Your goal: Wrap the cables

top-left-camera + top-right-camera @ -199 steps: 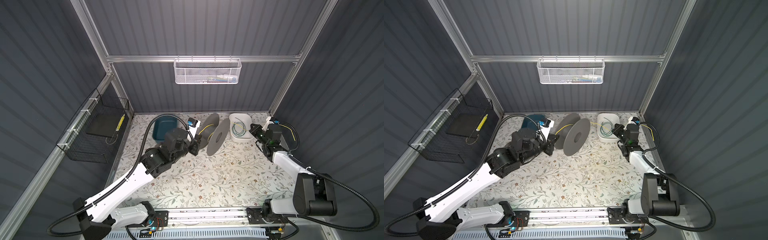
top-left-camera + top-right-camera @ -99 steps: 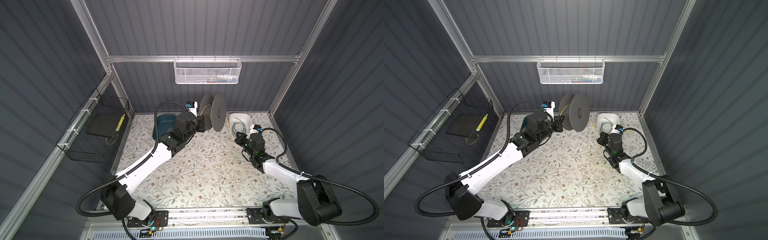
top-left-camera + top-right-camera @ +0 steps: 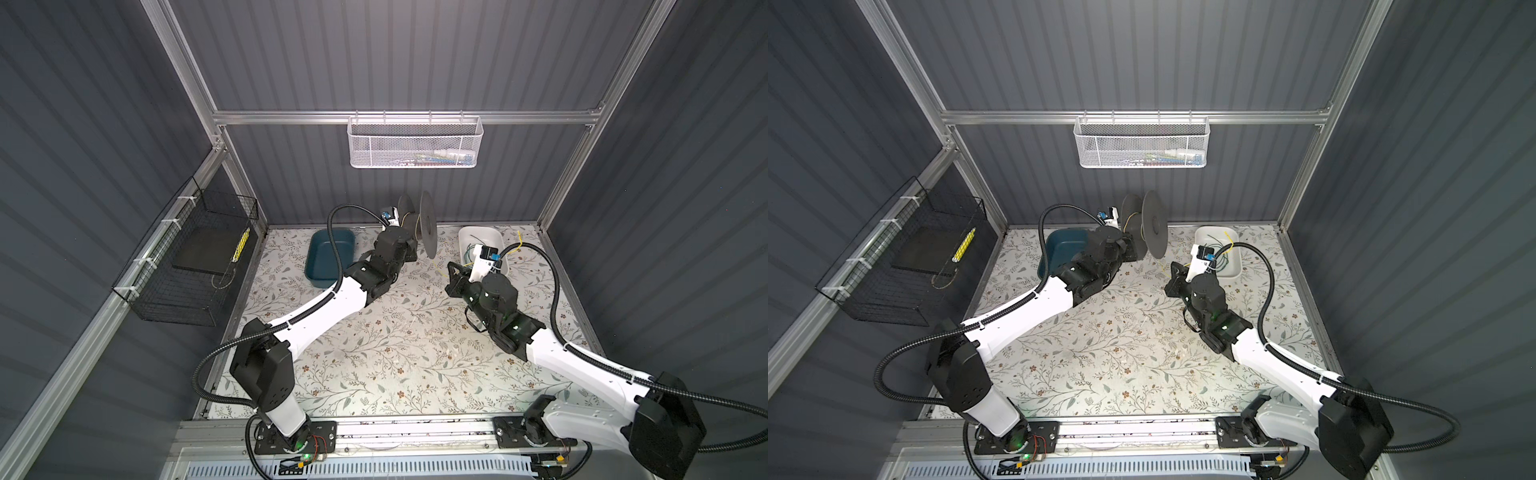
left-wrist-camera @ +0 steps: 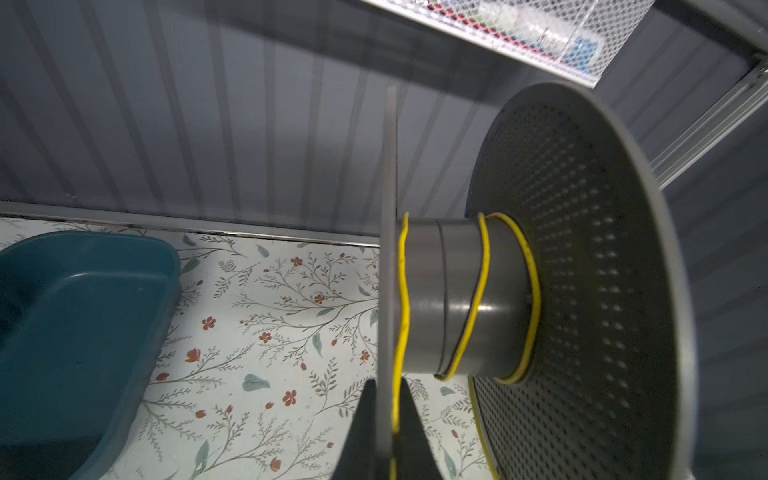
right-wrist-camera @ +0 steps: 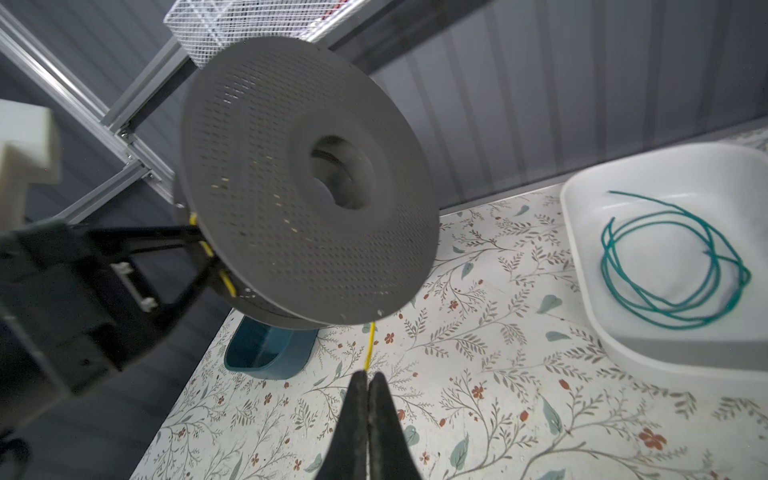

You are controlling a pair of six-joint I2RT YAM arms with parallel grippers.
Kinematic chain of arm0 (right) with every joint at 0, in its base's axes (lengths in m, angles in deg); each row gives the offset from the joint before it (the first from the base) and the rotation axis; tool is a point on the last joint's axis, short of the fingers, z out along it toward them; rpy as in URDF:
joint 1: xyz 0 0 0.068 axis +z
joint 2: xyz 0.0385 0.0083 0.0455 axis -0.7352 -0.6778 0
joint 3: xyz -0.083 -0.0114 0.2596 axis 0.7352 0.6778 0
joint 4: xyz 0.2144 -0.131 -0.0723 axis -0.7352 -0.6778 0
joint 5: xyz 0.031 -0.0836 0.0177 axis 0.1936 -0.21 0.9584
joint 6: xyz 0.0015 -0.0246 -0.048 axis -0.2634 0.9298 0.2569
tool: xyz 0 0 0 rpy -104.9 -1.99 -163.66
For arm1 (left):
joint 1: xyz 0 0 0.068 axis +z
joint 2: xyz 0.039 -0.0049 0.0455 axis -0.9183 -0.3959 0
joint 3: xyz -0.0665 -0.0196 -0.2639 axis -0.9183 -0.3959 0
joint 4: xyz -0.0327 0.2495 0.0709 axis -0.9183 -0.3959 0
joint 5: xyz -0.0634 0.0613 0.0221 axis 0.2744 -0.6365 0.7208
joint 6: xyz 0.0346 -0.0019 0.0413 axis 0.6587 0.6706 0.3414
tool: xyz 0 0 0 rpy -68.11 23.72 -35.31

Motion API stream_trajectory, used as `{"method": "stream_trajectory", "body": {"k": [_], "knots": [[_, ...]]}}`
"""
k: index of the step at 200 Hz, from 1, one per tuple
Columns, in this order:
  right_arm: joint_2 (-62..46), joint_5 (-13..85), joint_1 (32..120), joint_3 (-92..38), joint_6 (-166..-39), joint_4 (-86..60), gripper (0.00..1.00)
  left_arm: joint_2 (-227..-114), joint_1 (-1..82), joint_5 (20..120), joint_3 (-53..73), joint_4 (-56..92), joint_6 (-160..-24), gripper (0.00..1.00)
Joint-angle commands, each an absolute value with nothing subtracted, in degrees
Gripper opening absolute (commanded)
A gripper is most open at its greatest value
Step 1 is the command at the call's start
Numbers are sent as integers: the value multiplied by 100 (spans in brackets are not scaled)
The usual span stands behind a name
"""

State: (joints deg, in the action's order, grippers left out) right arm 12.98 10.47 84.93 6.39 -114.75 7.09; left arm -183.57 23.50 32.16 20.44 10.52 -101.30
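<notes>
Now, compared with a second ago, the left arm has lowered the raised spool (image 3: pixel 428 230) a little and carried it back toward the rear wall. It hangs there on edge, above the far strip by the blue tray (image 3: pixel 328 257). Over the same second the right arm has swung in from the back right corner toward the middle. The left pincer (image 4: pixel 386 415) is nearly closed, clamping the spool's thin near flange between its fingers (image 4: pixel 413 440). A run of the yellow cable (image 4: pixel 482 291) slips down between that flange and one finger. I count three loose turns of yellow around the grey hub, spread apart rather than packed. The right pincer (image 5: pixel 368 382) is pinched fully together on the yellow cable, which climbs straight from its tips to the lower rim of the spool's perforated disc. In both top views this pincer hangs high over the surface, nearer me than the spool and slightly to its right, with the yellow strand bridging the gap. The green cable (image 5: pixel 673 266) lies coiled in loose loops inside the white tray (image 5: pixel 681 361), beside the right pincer and untouched by either arm.
</notes>
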Motion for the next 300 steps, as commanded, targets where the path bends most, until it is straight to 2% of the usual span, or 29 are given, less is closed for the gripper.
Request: {"method": "stream_trajectory", "body": {"k": [1, 53, 85, 120, 157, 209, 239, 300], "knots": [[1452, 1281, 8527, 114, -10957, 598, 0, -18505, 2325, 2458, 2298, 681, -9553, 0], [896, 2161, 8233, -1386, -10378, -151, 0, -18626, 1824, 1827, 1821, -30, -8643, 0], [390, 3516, 7358, -2093, -10945, -309, 0, -18495, 1525, 1780, 1373, -693, -8616, 0], [-126, 5000, 6547, -2241, -11591, 162, 0, -18344, 1467, 2389, 1037, -1554, -8955, 0], [-518, 5174, 6232, -1931, -12106, 716, 2, -18139, 1437, 2729, 860, -1967, -9097, 0], [-904, 4986, 6079, -1801, -12244, 756, 12, -18123, 1430, 3071, 932, -2260, -9125, 0], [-1061, 4977, 6060, -1715, -12298, 815, 8, -18169, 1435, 3209, 981, -2252, -9137, 0], [-966, 4930, 5566, -1780, -12221, 526, 13, -18197, 1435, 3268, 966, -2287, -9106, 0]]}}
